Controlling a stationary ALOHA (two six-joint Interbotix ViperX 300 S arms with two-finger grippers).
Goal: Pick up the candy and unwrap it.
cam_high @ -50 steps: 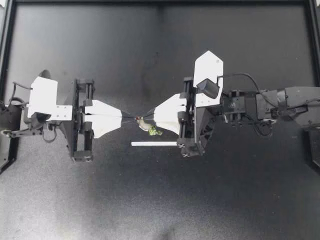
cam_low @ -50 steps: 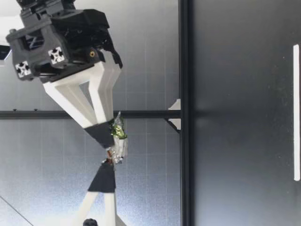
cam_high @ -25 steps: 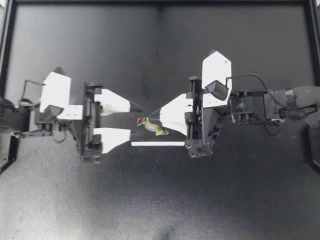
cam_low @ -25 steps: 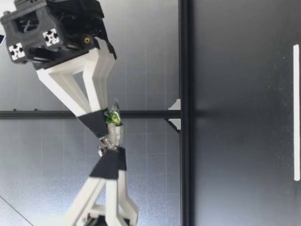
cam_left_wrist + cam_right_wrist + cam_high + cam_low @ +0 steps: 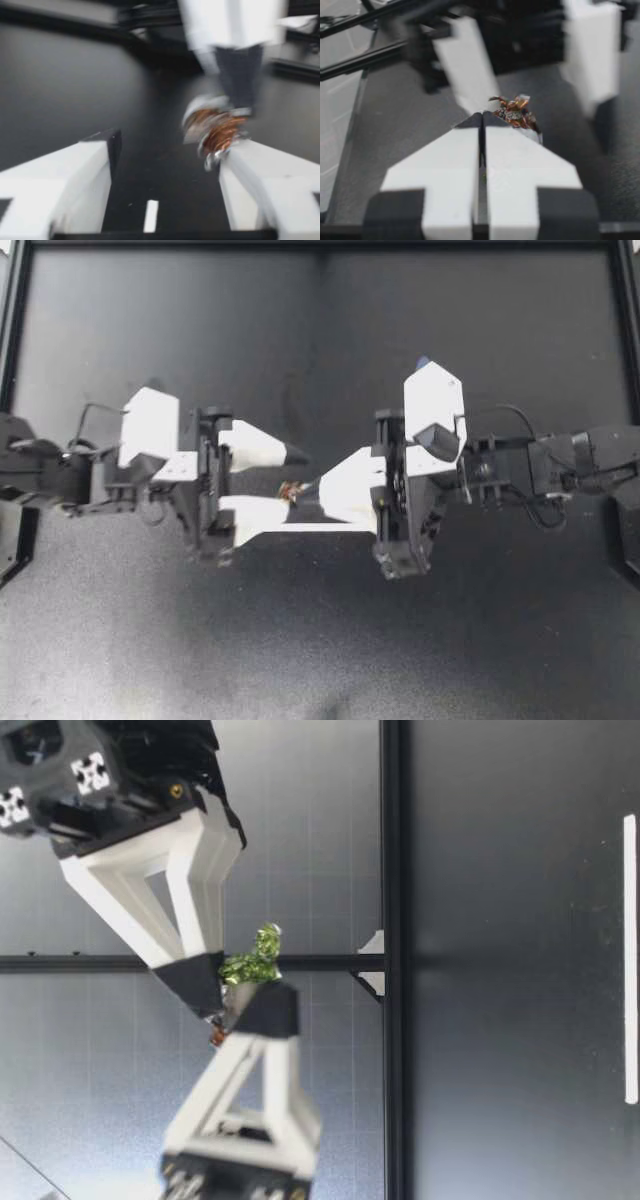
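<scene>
1. The candy [image 5: 291, 490] hangs in the air above the black table [image 5: 320, 640], pinched at the very tips of my right gripper [image 5: 305, 488]. The fingers of that gripper are clenched tight on it.
2. My left gripper [image 5: 295, 478] is released. Its two fingers stand well apart, and the candy sits in the gap between them, much closer to one finger than to the other.
3. In the left wrist view the candy [image 5: 216, 129] is a crumpled brown-and-silver bundle touching the tip of one finger [image 5: 260, 175]. The other finger [image 5: 75, 175] is well apart from it, and the right gripper's dark tips come onto the candy from above.
4. In the right wrist view the shut fingers meet along a straight seam. The candy [image 5: 514, 114] pokes out just past their tips, slightly to one side, and the left gripper's fingers stand beyond it, one on either side.
5. In the low view a green twist of wrapper [image 5: 255, 960] sticks out below the right gripper's fingertips, just beside the dark pad of a left finger [image 5: 265, 1010]. All of this is well above the table.
6. A white strip [image 5: 330, 527] lies flat on the table. In the top view it runs from under the left finger nearest the candy to under my right gripper.
</scene>
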